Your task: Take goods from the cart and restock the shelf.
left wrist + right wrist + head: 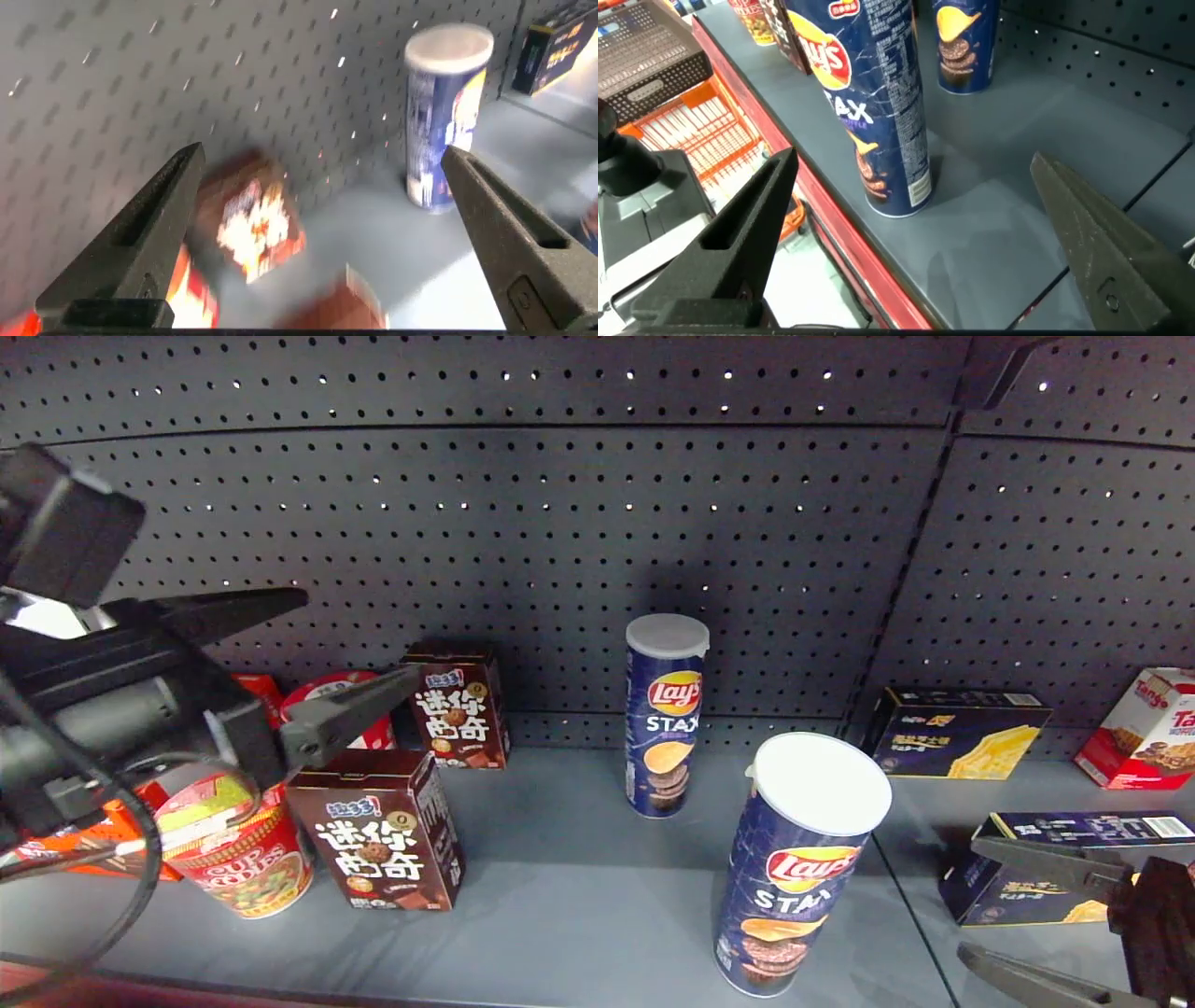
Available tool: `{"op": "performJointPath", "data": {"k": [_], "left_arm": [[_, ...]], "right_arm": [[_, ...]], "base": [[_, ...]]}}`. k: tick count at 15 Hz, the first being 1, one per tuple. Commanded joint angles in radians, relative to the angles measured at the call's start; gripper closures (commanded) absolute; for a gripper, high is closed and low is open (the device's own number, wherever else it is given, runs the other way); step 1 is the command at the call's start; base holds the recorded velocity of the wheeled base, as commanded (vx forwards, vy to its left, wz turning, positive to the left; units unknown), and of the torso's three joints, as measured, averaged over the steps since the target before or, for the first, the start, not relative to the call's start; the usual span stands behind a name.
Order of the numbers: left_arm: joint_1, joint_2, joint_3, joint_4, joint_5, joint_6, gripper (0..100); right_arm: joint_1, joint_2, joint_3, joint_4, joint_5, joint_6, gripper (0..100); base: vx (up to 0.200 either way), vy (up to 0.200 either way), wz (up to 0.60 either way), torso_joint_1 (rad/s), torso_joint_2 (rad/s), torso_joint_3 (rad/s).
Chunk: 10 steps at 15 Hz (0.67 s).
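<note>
Head view | left gripper [362, 637] released near front brown box [383, 840] | right gripper [969, 898] released beside front chip can [794, 868]

- The left end effector [359, 639] has matt dark fingers [233, 607]; whether they are plastic or painted metal cannot be told.
- The right end effector [971, 898] shows the same dull dark finish.
- Just beside the right end effector, the near chip can [794, 887] wears a glossy printed wrap under a matt white plastic lid [822, 782].
- Beyond it, the far chip can [665, 728] has the same gloss.
- Under the left end effector, the brown box [387, 831] is smooth printed cardboard with a slight sheen.
- Beside it, the noodle cup [243, 854] has a shiny printed wrap.
- The shelf [579, 896] is smooth, matt grey painted metal.
- The back panel [560, 541] is perforated, matt dark sheet metal.
</note>
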Motion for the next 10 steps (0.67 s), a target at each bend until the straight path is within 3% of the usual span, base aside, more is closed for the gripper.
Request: {"op": "performJointPath", "data": {"k": [1,4,5,6,8,10], "left_arm": [[0.093,-0.205,0.156,0.001,0.0,-0.012,0],[0.19,-0.352,0.304,0.004,0.0,-0.038,0],[0.255,-0.44,0.384,0.01,0.003,-0.042,0],[0.284,-0.506,0.453,0.013,0.025,-0.044,0],[0.294,-0.641,0.59,0.016,0.132,-0.056,0],[0.297,-0.714,0.611,0.073,0.155,-0.078,0]], "right_arm": [[-0.001,0.03,-0.009,-0.003,-0.001,-0.003,0],[-0.001,0.053,-0.028,-0.002,-0.001,-0.005,0],[-0.001,0.053,-0.031,-0.002,-0.003,-0.005,0],[-0.001,0.053,-0.031,-0.002,-0.003,-0.005,0],[0.001,0.059,-0.034,-0.002,-0.001,-0.005,0],[0.001,0.076,-0.037,-0.002,-0.003,-0.006,0]], "base": [[0.0,0.0,0.0,0.0,0.0,0.0],[0.0,0.0,0.0,0.0,0.0,0.0],[0.0,0.0,0.0,0.0,0.0,0.0],[0.0,0.0,0.0,0.0,0.0,0.0],[0.0,0.0,0.0,0.0,0.0,0.0],[0.0,0.0,0.0,0.0,0.0,0.0]]}}
